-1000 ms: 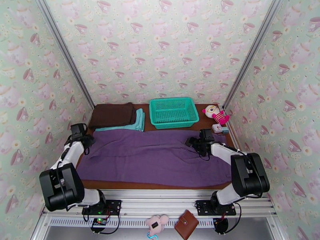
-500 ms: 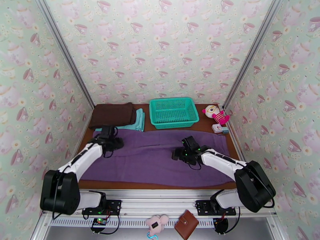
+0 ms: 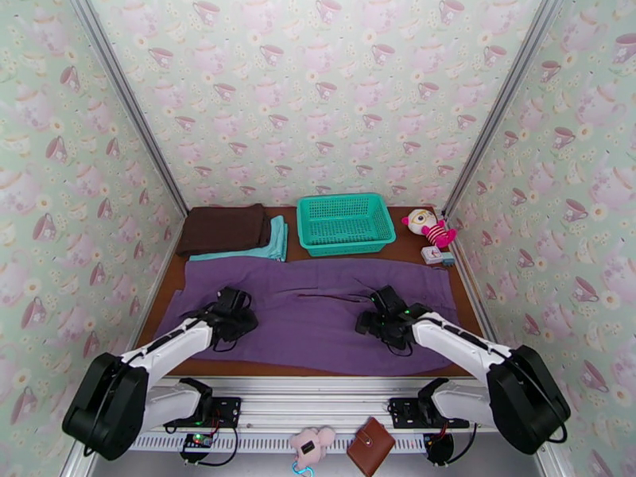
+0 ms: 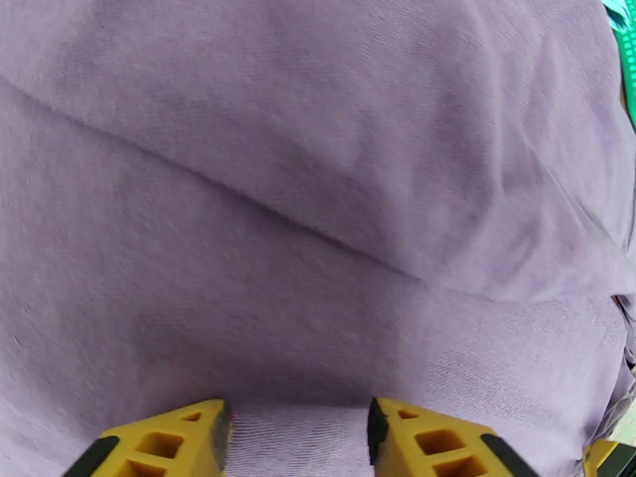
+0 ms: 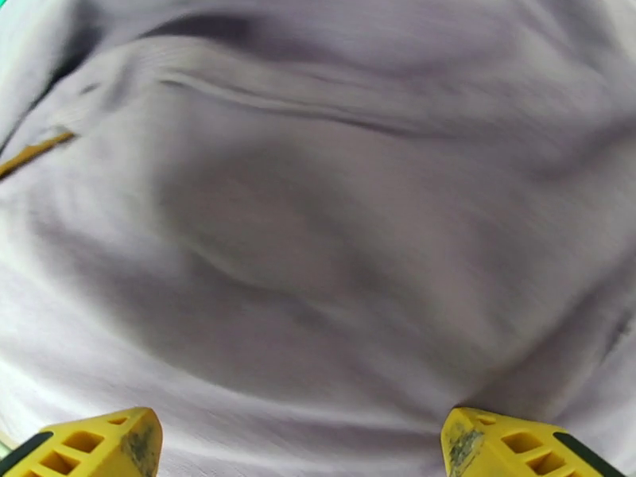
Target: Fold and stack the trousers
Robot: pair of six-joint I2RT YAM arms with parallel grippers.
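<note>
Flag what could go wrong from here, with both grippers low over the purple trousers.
1. A layer edge crosses the trousers just ahead of the left gripper. A pinch there may catch only the top layer and skew the fold.
2. The right gripper stands wide open over rumpled cloth, so it could bunch up a thick wad.
3. The trousers' far edge lies right by the teal folded garment. Dragging the cloth may disturb it.

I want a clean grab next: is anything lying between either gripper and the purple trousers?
Nothing visible does. The left gripper and the right gripper both hover open directly over the trousers, with only bare purple fabric ahead of them. The teal basket sits beyond the far edge.
</note>
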